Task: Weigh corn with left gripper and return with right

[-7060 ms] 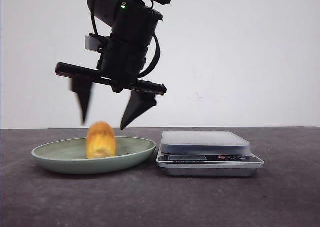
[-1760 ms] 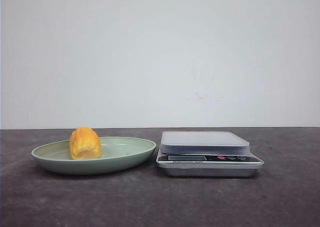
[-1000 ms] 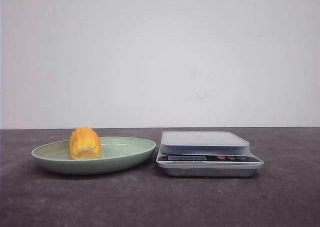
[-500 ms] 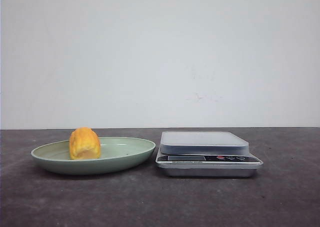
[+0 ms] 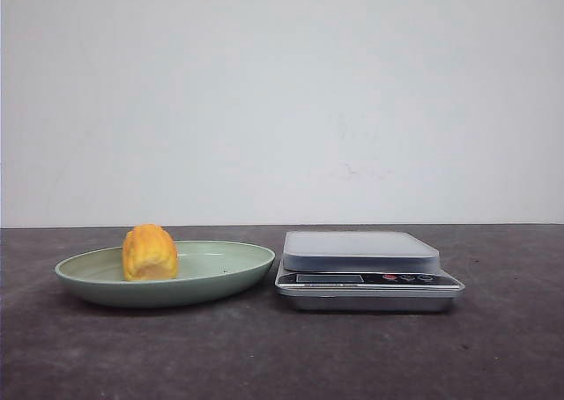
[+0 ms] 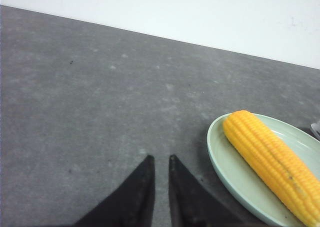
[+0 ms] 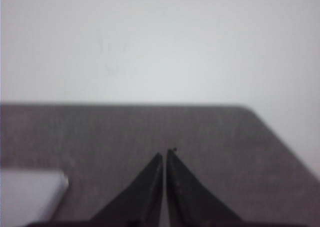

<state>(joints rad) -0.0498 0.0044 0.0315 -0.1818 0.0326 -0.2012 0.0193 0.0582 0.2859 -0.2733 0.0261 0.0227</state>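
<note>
The yellow-orange corn [image 5: 150,253] lies in the pale green plate [image 5: 220,272] at the left of the table, its round end toward the front camera. In the left wrist view the corn [image 6: 272,162] shows as a long cob in the plate [image 6: 220,154]. My left gripper [image 6: 160,159] is shut and empty over the bare table beside the plate. My right gripper [image 7: 164,154] is shut and empty over the table beside the scale's corner [image 7: 30,192]. Neither gripper shows in the front view.
A silver kitchen scale [image 5: 366,268] with an empty weighing platform stands just right of the plate. A white wall closes the far side of the dark grey table [image 5: 282,356].
The arm that hung open over the corn seven seconds ago has left the front view. The corn now lies further left in the plate. Nothing in the front view moved in the last second.
</note>
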